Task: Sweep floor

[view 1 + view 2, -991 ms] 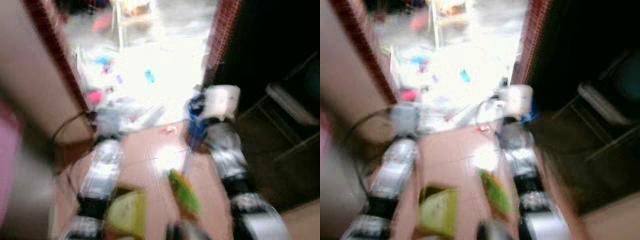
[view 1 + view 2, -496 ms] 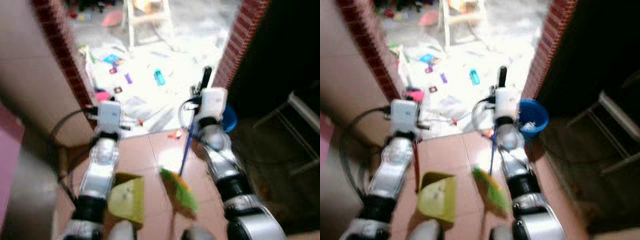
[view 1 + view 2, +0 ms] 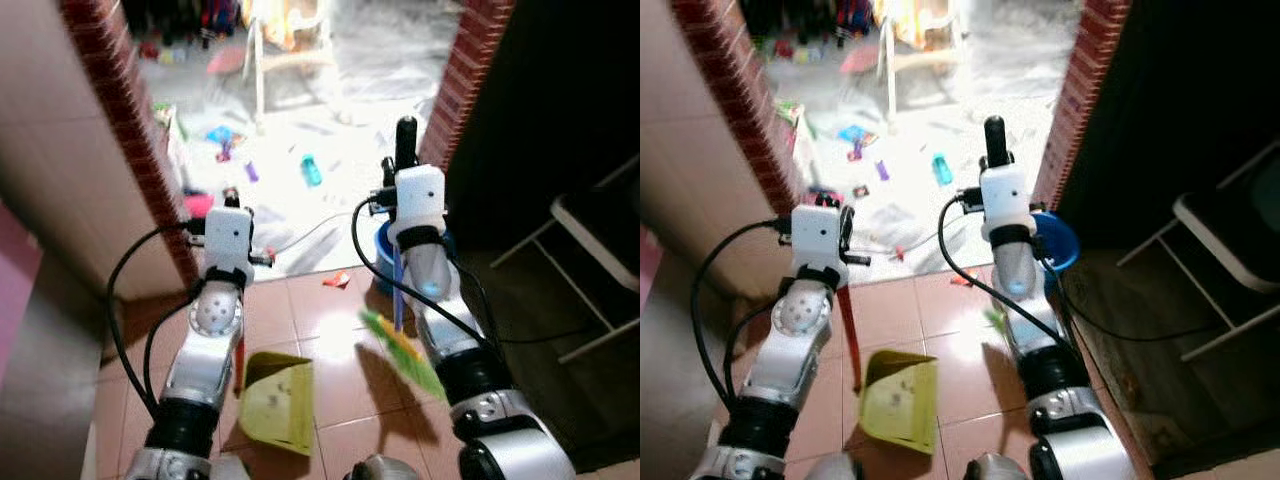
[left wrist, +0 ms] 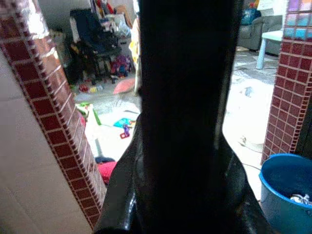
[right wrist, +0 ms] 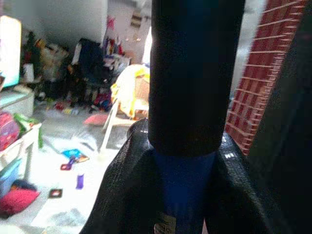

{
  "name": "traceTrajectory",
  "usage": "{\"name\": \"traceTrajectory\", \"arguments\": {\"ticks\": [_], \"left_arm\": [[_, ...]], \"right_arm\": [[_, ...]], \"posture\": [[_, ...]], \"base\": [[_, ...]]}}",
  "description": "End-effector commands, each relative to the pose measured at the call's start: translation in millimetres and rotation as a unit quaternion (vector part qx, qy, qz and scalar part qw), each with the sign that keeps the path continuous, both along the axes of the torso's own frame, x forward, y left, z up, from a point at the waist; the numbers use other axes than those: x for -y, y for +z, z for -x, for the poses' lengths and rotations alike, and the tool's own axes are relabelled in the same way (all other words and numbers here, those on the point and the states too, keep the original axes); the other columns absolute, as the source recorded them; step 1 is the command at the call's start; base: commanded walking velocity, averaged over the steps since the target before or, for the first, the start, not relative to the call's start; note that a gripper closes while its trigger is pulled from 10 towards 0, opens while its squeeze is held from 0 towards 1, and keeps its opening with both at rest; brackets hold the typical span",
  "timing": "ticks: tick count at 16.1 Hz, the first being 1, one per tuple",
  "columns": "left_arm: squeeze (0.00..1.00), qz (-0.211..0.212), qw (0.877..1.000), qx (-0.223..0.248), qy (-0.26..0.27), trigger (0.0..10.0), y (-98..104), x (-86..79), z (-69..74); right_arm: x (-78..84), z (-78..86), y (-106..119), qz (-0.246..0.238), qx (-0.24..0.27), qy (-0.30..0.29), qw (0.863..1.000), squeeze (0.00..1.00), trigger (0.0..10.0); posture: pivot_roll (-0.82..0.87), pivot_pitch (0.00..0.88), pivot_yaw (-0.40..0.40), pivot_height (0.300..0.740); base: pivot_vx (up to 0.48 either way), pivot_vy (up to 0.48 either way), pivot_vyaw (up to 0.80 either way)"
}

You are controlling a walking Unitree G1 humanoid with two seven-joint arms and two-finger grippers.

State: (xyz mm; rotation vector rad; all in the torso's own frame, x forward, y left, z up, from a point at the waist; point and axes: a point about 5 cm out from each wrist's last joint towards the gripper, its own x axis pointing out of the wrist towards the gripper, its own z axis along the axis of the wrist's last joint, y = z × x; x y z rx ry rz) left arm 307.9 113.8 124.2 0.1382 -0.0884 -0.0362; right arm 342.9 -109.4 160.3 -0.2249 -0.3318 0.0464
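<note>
My left gripper (image 3: 843,236) is shut on the red handle (image 3: 850,330) of a yellow-green dustpan (image 3: 275,405), which hangs just above the brown tiles. In the left wrist view that handle (image 4: 185,97) is a dark bar between the fingers. My right gripper (image 3: 405,178) is shut on a broom. Its black grip (image 3: 406,138) sticks up above the gripper, and its blue shaft (image 3: 397,295) runs down to green bristles (image 3: 405,355) right of the dustpan. The right wrist view has the black grip and blue shaft (image 5: 187,195) clamped close up.
Two brick pillars (image 3: 130,140) (image 3: 470,70) frame a doorway ahead. Beyond it the bright floor holds scattered litter, a teal bottle (image 3: 312,170) and a white chair (image 3: 290,50). A red scrap (image 3: 337,280) lies at the threshold. A blue bucket (image 4: 287,190) stands by the right pillar, a folding chair (image 3: 600,240) farther right.
The blurred view has steadied and sharpened. Both arms now reach farther toward the doorway, and the broom's green bristles have swung right, away from the dustpan.
</note>
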Motion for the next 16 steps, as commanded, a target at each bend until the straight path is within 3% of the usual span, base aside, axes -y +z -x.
{"name": "traceTrajectory", "arguments": {"ticks": [1,8,16], "left_arm": [[0.0,-0.002,1.0,0.022,-0.012,10.0,11.8,4.1,-0.8],[0.0,-0.005,1.0,0.02,-0.011,10.0,11.8,4.7,-0.6],[0.0,-0.008,0.999,0.034,0.012,10.0,15.1,0.0,0.0]], "right_arm": [[3.7,-2.0,13.7,0.019,0.031,-0.011,0.999,0.0,10.0],[12.6,-4.3,11.5,0.03,0.036,-0.027,0.999,0.0,10.0],[10.2,-4.6,16.9,0.046,0.077,-0.035,0.995,0.0,10.0]], "posture": [[-0.04,0.022,0.009,0.74],[-0.04,0.024,0.012,0.74],[-0.04,0.031,0.007,0.74]], "base": [[0.0,-0.48,0.0],[0.0,-0.471,0.0],[0.0,0.0,0.0]]}}
